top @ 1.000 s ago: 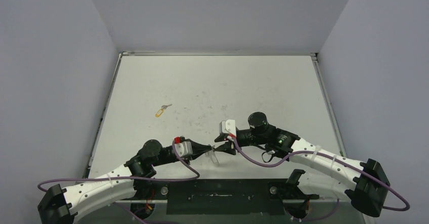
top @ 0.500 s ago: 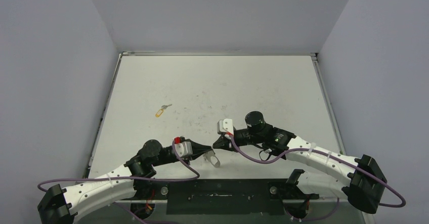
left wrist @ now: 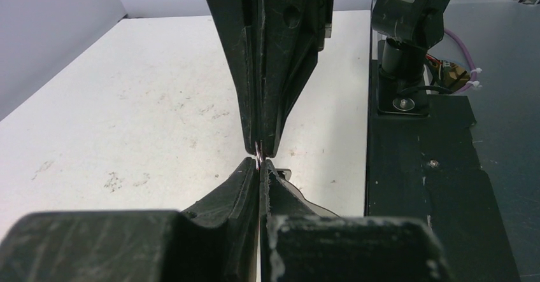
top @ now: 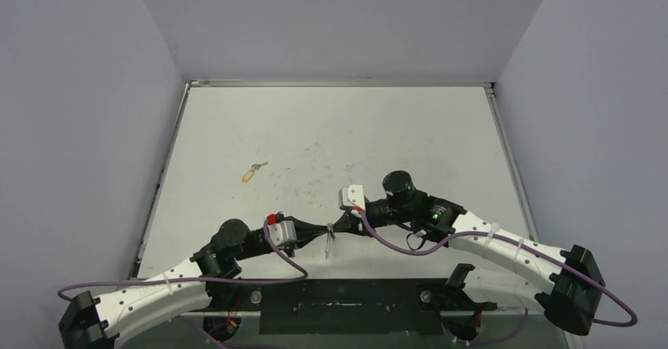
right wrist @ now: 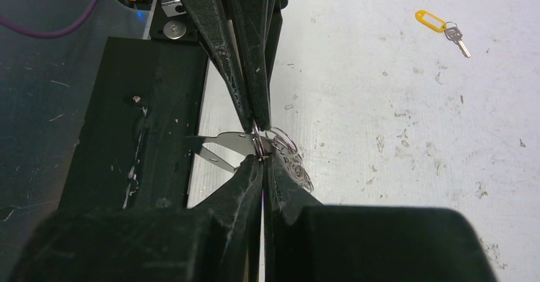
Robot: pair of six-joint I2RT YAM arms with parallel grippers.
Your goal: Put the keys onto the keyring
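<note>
1. The left gripper [top: 318, 230] and the right gripper [top: 339, 227] meet tip to tip just past the far edge of the black base plate [top: 346, 311], about over its middle. Both are fully closed, and each seems to pinch the keyring [right wrist: 223, 147] at almost the same spot.
2. The keyring sits between them over the desk [top: 354, 128]. Its flat silver loop points back toward the plate, and its small rings are on the side away from it. It is held well clear of the desk.
3. The key with the yellow tag [top: 250, 172] lies flat on the desk well beyond the plate, off toward its left end and far from both grippers.
4. The step in hand looks like settling a firm, well-placed hold on the keyring before a key is fetched. To do it well, I'd say one gripper should keep the flat part of the loop alone, leaving the opening side free. The other should let go slowly, so nothing swings or slips.
5. With two tips crowded on such thin metal, a twist or a drop seems the main risk.
6. The tips cover the exact pinch point, so I can't make out which part each one grips or where the loop opens. No second key shows in any view, and from overhead the keyring is only a small glint.
</note>
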